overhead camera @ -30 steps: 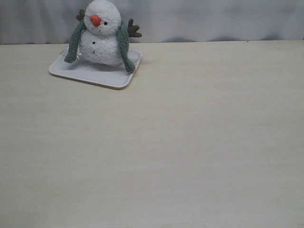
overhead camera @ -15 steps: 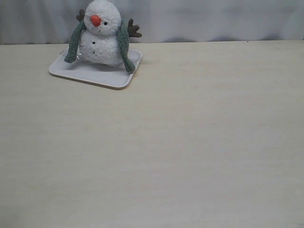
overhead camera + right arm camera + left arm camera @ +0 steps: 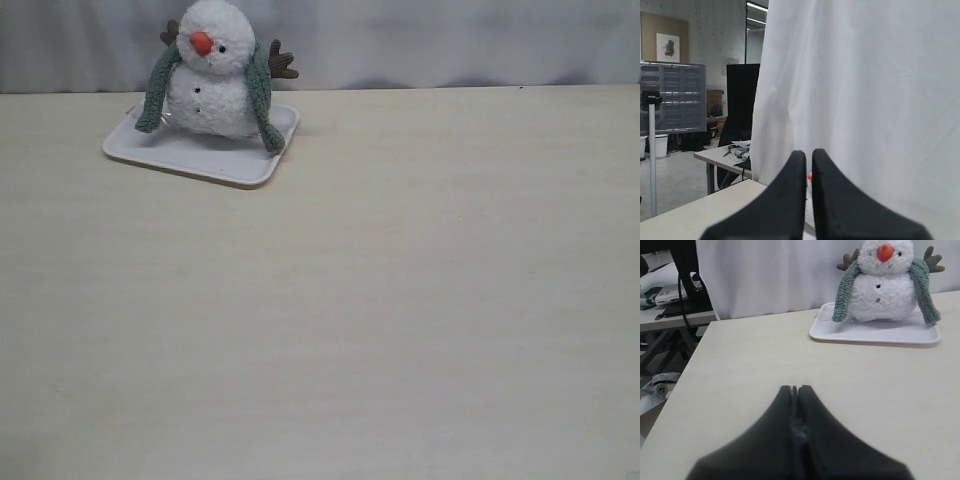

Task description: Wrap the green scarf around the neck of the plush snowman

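The plush snowman (image 3: 212,82) sits upright on a white tray (image 3: 190,157) at the table's far left. The green scarf (image 3: 262,96) lies around its neck, with both ends hanging down its sides onto the tray. The left wrist view has the snowman (image 3: 884,290) and scarf (image 3: 844,292) far off beyond my left gripper (image 3: 794,388), which is shut and empty above the table. My right gripper (image 3: 809,153) is shut with nothing in it; only a speck of the orange nose (image 3: 810,177) shows between its fingers. Neither gripper appears in the exterior view.
A white curtain (image 3: 420,40) hangs behind the table. The table's side edge (image 3: 687,372) runs past my left gripper, with desks and cables beyond it. Another desk (image 3: 722,152) with clutter stands past the curtain in the right wrist view.
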Controlling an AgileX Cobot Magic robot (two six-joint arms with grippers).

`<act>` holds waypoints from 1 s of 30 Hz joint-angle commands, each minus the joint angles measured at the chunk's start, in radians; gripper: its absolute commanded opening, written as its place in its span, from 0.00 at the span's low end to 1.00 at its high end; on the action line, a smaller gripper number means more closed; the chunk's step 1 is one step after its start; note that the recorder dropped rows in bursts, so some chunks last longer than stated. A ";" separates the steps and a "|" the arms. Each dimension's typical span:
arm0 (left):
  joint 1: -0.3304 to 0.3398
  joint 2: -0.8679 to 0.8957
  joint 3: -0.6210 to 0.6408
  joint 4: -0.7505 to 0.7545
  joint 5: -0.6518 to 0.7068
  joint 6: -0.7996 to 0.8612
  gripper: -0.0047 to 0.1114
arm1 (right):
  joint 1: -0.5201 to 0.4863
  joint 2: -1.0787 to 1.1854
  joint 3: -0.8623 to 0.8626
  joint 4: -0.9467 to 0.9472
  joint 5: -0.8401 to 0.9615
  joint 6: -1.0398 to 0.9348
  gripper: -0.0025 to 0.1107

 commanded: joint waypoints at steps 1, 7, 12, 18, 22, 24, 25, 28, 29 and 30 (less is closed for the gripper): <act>0.004 -0.003 0.003 0.001 0.000 0.003 0.04 | 0.001 -0.004 0.002 0.002 0.003 0.004 0.06; 0.004 -0.003 0.003 0.001 0.000 0.003 0.04 | 0.001 -0.004 0.002 0.002 0.003 0.004 0.06; 0.004 -0.003 0.003 0.001 -0.007 0.003 0.04 | 0.001 -0.004 0.002 0.002 0.003 0.004 0.06; 0.004 -0.003 0.003 0.001 -0.007 0.003 0.04 | -0.083 -0.069 0.051 -0.050 -0.102 -0.166 0.06; 0.004 -0.003 0.003 0.001 -0.007 0.003 0.04 | -0.223 -0.076 0.155 -0.052 -0.359 -0.203 0.06; 0.004 -0.003 0.003 0.001 -0.007 0.003 0.04 | -0.303 -0.076 0.189 -0.067 -0.420 -0.200 0.06; 0.004 -0.003 0.003 0.001 -0.007 0.003 0.04 | -0.376 -0.076 0.214 -0.067 -0.435 -0.174 0.06; 0.004 -0.003 0.003 0.001 -0.007 0.003 0.04 | -0.532 -0.076 0.272 -0.067 -0.430 -0.031 0.06; 0.004 -0.003 0.003 0.001 -0.007 0.003 0.04 | -0.562 -0.076 0.293 -0.067 -0.430 -0.007 0.06; 0.004 -0.003 0.003 0.001 -0.007 0.003 0.04 | -0.585 -0.076 0.317 -0.067 -0.429 0.022 0.06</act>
